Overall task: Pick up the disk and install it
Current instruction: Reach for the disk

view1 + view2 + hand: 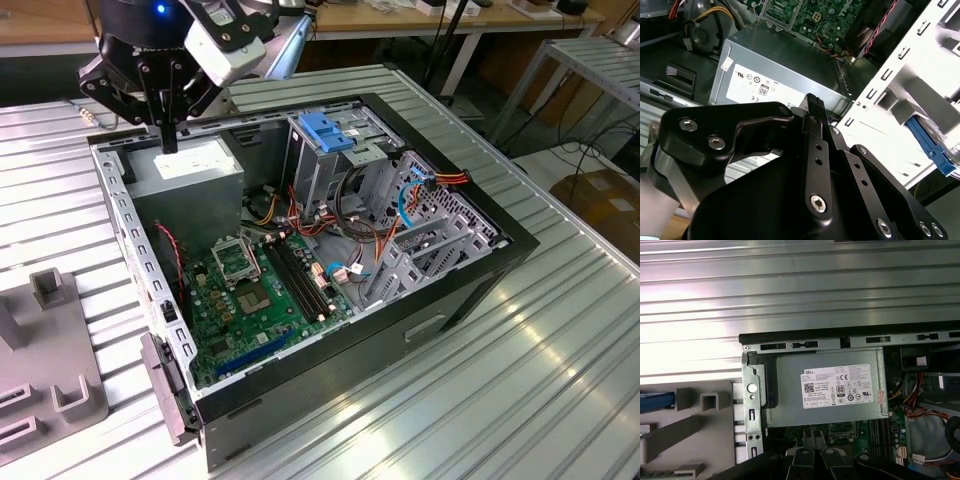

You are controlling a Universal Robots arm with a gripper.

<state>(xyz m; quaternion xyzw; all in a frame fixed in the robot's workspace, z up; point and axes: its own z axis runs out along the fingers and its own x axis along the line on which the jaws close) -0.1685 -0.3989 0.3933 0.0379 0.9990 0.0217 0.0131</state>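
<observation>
On the exterior view's left, the grey fixture [50,385] sits on the slatted table [520,380], just outside the case's perforated wall [130,235]. In the first wrist view a blue rail, apparently the disk [655,401], lies at that fixture, the rest cut off. The gripper [168,145] hangs above the power supply [195,165], jaws pressed together on nothing, with open air around them. Further right lie the motherboard [250,290] and the blue drive cage [325,130].
</observation>
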